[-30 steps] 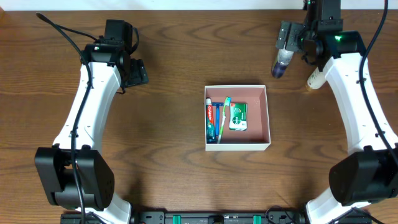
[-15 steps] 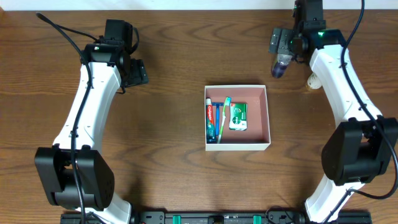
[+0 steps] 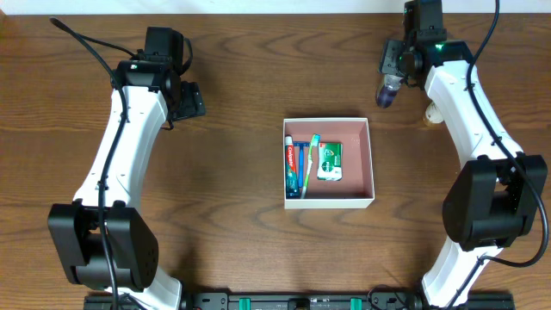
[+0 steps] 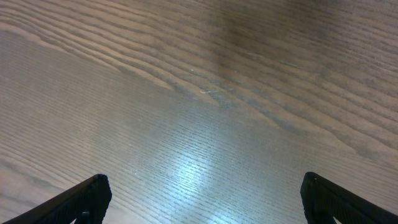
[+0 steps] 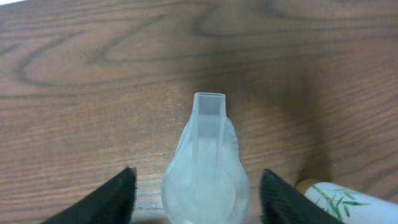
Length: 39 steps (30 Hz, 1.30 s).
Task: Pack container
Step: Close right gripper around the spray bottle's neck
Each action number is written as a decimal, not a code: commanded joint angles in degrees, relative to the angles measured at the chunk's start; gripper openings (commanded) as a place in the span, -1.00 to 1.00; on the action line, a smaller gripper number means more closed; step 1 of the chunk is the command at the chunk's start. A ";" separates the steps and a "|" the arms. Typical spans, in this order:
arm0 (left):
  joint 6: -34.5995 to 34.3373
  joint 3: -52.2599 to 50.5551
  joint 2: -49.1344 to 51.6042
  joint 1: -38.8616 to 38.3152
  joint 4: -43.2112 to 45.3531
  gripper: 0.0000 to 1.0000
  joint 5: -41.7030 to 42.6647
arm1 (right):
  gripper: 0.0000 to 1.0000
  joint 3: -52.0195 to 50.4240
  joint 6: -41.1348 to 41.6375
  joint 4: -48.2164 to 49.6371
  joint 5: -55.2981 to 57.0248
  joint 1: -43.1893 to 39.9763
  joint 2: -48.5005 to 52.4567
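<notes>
The container [image 3: 328, 121] is a shallow white-walled box at mid-table, holding a red toothpaste tube [image 3: 292, 165], a teal toothbrush [image 3: 308, 164] and a green-and-white packet [image 3: 329, 161]. A translucent bottle [image 3: 387, 90] with a dark cap stands upright on the wood at the back right. My right gripper [image 3: 398, 65] straddles its upper end. In the right wrist view the bottle [image 5: 206, 168] sits between the fingers [image 5: 115, 199], with a gap on each side, so the right gripper [image 5: 198, 196] is open. My left gripper [image 3: 185, 99] hovers over bare wood at the back left, open and empty [image 4: 202, 199].
A white bottle with a green leaf print [image 3: 433, 110] lies just right of the translucent one, close to my right arm; in the right wrist view its end [image 5: 336, 199] shows beside the right finger. The table's back edge runs just behind the right gripper.
My right gripper has come down over the translucent bottle, and its jaws have narrowed around it. The bottle and the left arm have not moved.
</notes>
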 commanded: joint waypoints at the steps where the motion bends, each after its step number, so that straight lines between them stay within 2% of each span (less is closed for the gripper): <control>1: -0.52 1.09 -0.55 0.20 -0.02 0.96 -0.02 | 0.15 -0.11 1.09 0.15 1.05 -0.35 0.39; 9: -0.52 1.09 -0.55 0.20 -0.02 0.96 -0.02 | 0.14 -0.11 1.46 0.13 1.27 -0.35 0.39; 15: -0.52 1.09 -0.55 0.20 -0.02 0.96 -0.02 | 0.00 -0.11 1.46 0.17 1.29 -0.48 0.39; 24: -0.52 1.09 -0.55 0.20 -0.02 0.96 -0.02 | -0.02 -0.11 2.82 0.63 2.12 -0.79 0.42; 28: -0.52 1.09 -0.55 0.20 -0.02 0.96 -0.02 | -0.13 -0.11 3.41 0.98 2.12 -0.94 0.42; 39: -0.52 1.09 -0.55 0.20 -0.02 0.96 -0.02 | -0.28 -0.11 3.34 0.96 2.43 -0.98 0.42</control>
